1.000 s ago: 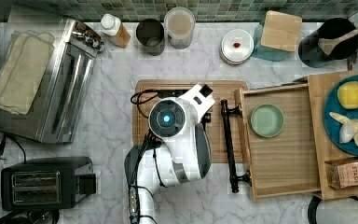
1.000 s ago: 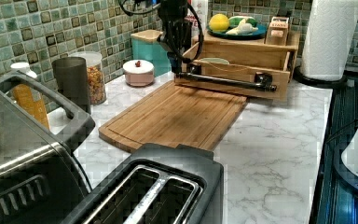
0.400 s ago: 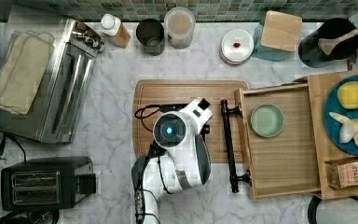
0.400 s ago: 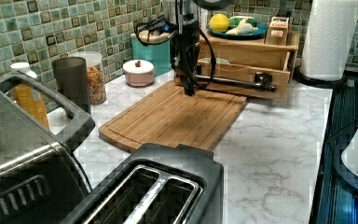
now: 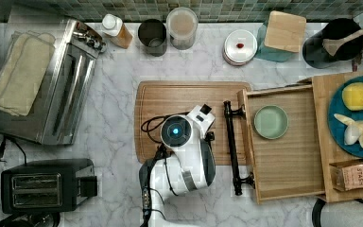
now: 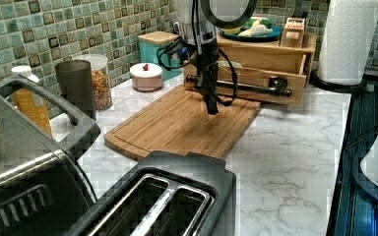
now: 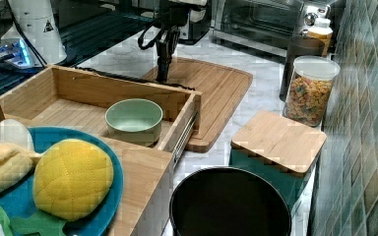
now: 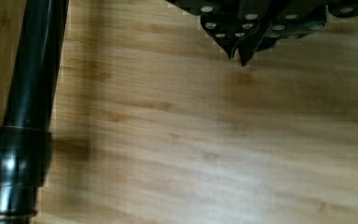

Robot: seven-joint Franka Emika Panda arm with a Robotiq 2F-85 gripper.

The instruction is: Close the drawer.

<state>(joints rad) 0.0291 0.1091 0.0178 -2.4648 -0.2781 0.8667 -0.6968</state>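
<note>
Drawer [image 5: 283, 182]: pulled out over the counter from its wooden stand at the top view's right edge, a green bowl [image 5: 271, 122] lying in it, its black handle [image 5: 232, 144] over the board's [image 5: 170, 101] right edge in the top view. My claw [image 6: 211, 105]: fingers pressed together, pointing straight down just above the board, beside the handle and clear of it. Board: flat on the marble counter [image 5: 113, 127], mid-counter.
</note>
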